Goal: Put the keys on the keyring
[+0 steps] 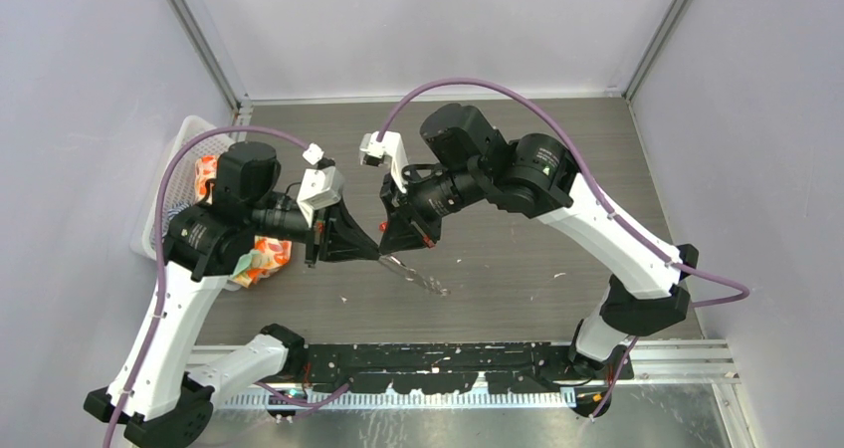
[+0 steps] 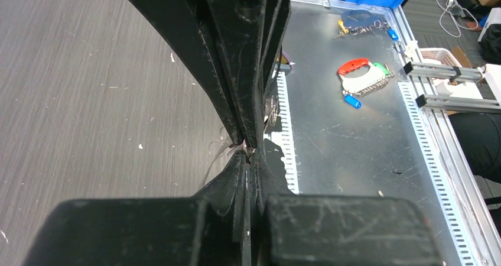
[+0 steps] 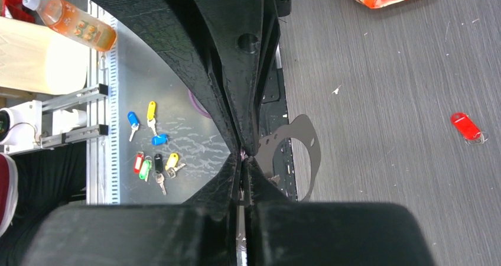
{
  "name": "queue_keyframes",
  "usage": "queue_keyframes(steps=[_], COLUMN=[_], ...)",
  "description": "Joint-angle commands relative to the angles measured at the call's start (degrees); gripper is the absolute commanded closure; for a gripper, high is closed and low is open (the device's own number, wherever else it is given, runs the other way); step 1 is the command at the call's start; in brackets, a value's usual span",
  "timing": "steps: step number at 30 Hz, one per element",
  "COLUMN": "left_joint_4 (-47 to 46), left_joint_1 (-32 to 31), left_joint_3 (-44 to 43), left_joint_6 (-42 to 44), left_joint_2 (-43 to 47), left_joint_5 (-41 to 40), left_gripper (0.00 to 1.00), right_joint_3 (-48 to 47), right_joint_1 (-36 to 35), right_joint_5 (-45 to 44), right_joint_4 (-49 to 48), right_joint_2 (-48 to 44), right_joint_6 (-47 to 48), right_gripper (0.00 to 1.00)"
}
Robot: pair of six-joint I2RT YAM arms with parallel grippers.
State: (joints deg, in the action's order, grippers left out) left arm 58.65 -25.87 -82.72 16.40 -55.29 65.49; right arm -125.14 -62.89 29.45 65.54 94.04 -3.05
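Note:
My two grippers meet tip to tip over the middle of the table. The left gripper (image 1: 372,254) (image 2: 249,155) is shut on a thin silver wire (image 2: 216,155), part of the keyring. The right gripper (image 1: 387,248) (image 3: 243,157) is shut too, with a thin silver strip between its fingers. The keyring (image 1: 416,277) trails from the fingertips down to the right as a pale silver streak. The red-headed key (image 3: 467,127) lies alone on the wooden table, away from both grippers, and is partly hidden in the top view.
A white basket (image 1: 177,159) and an orange patterned bag (image 1: 261,259) sit at the left. On the metal shelf near the arm bases lie several coloured key tags (image 3: 150,159) and a red-handled bunch of keys (image 2: 360,77).

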Motion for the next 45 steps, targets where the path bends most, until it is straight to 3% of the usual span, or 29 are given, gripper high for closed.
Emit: queue_keyframes(steps=[1,3,6,10,18,31,40,45], left_joint_4=[-3.5,-5.6,-9.8,-13.9,-20.1,-22.8,-36.9,-40.7], left_joint_1=[0.1,0.1,0.1,0.1,0.1,0.1,0.1,0.1], left_joint_3=[0.1,1.1,3.1,4.8,5.6,5.1,8.5,9.0], left_joint_6=[-1.9,-3.2,-6.7,-9.4,-13.2,-16.0,-30.7,-34.4], left_joint_2=[0.0,0.7,2.0,3.4,5.1,6.1,7.7,7.7], left_joint_5=[-2.8,-3.2,-3.1,-1.4,2.3,5.9,6.5,6.7], left_gripper=[1.0,1.0,1.0,1.0,1.0,1.0,1.0,1.0], right_joint_3=[-1.1,0.8,5.6,14.0,28.3,33.9,36.3,37.7], right_joint_1=[-0.7,-0.8,-0.4,1.8,3.7,4.7,4.7,4.7], right_joint_5=[1.9,1.9,-0.2,0.8,1.2,5.2,8.8,9.1], right_joint_4=[-3.2,-5.7,-10.9,-18.5,-30.1,-41.2,-47.0,-48.7], right_joint_2=[-1.7,-3.3,-7.2,-13.9,-23.6,-24.1,-22.9,-23.5], right_joint_6=[-0.9,-1.5,-3.6,-6.9,-11.9,-13.9,-16.9,-17.7], right_gripper=[0.89,0.83,0.65,0.59,0.59,0.58,0.58,0.58])
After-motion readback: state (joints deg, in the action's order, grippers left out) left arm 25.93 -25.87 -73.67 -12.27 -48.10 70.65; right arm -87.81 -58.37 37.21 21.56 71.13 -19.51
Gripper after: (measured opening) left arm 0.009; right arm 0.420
